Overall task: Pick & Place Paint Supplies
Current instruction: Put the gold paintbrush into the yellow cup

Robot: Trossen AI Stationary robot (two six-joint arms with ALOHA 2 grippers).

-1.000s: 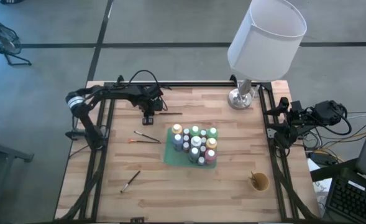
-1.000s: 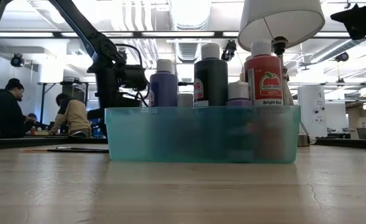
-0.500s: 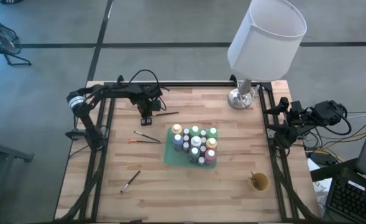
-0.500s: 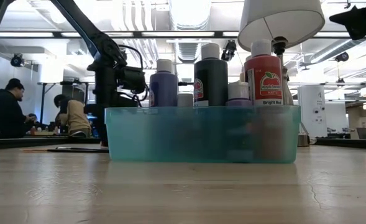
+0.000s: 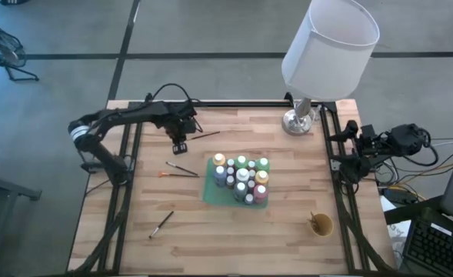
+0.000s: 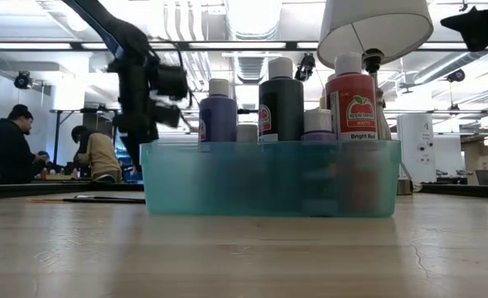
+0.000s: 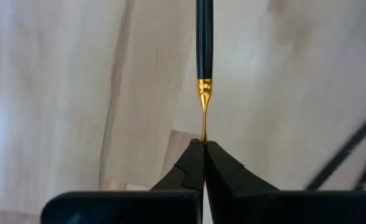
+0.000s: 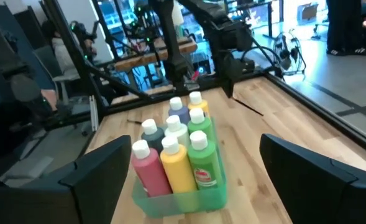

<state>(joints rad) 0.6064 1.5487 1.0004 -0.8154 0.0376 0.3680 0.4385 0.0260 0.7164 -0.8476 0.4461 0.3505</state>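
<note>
A thin dark-handled brush (image 5: 204, 135) is held at its tip by the left tool (image 5: 180, 145), near the far edge of the bench (image 5: 288, 231), toward the far left corner. In the left wrist view the brush (image 7: 204, 37) is pinched between the closed fingers (image 7: 186, 168). The paint bottles (image 5: 241, 178) stand together in a green tray (image 5: 209, 194) at the middle of the bench. Two other brushes (image 5: 181, 169) lie beside it, and one more brush (image 5: 161, 224) lies toward the near left corner. The right tool (image 5: 348, 146) waits at the right edge, with fingers wide apart.
</note>
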